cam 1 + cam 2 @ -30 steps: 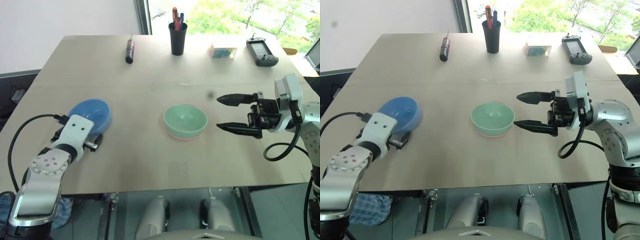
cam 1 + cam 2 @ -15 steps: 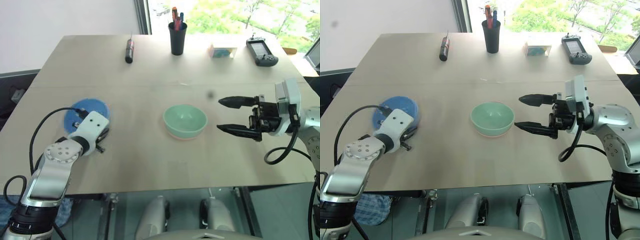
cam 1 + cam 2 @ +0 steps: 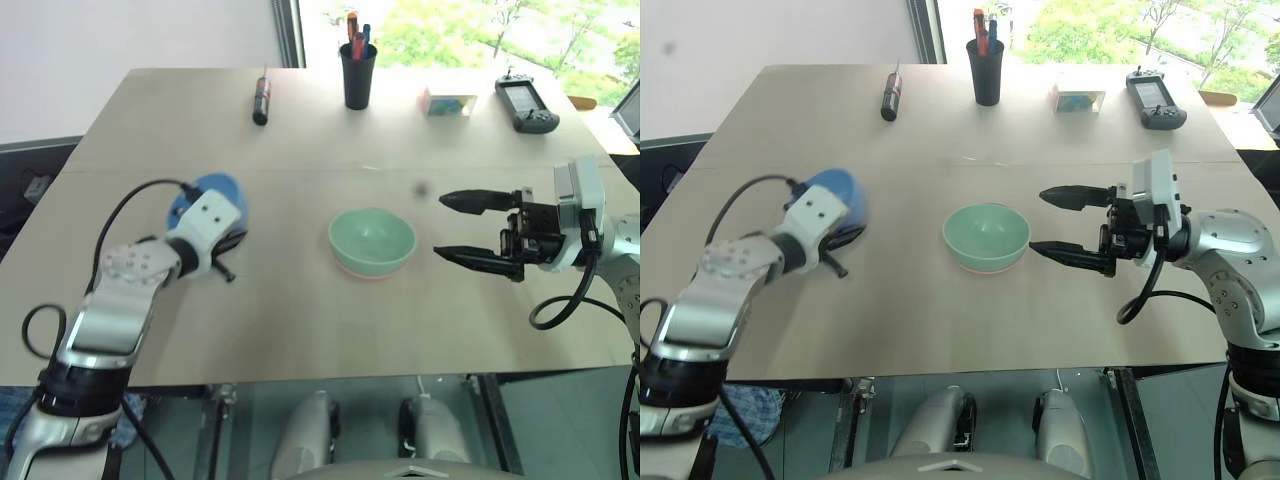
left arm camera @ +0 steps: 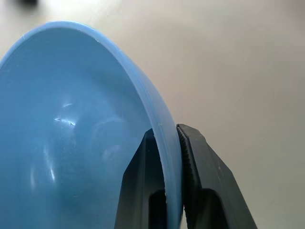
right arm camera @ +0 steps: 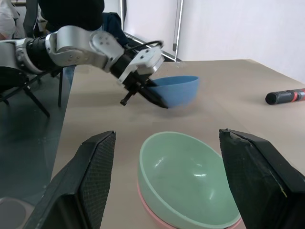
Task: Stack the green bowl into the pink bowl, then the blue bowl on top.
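The green bowl (image 3: pixel 372 238) sits nested in the pink bowl (image 3: pixel 372 272) at the table's middle; just a thin pink rim (image 5: pixel 157 217) peeks out below it. The blue bowl (image 3: pixel 212 190) hangs tilted above the table, left of the stack. My left gripper (image 4: pixel 167 138) is shut on its rim, one finger inside and one outside. From the right wrist view the blue bowl (image 5: pixel 178 90) is seen clear of the tabletop, beyond the green bowl (image 5: pixel 190 183). My right gripper (image 3: pixel 440 227) stands open just right of the stack, pointing at it, with nothing between its fingers.
Along the far edge stand a black marker (image 3: pixel 261 100), a black pen cup (image 3: pixel 357 75), a small box (image 3: pixel 447 103) and a black handheld controller (image 3: pixel 526 105). The beige table (image 3: pixel 300 330) has bare room in front of the bowls.
My left gripper has shut on the blue bowl's rim, lifted it off the table and carried it rightward toward the stack. The right gripper has kept still.
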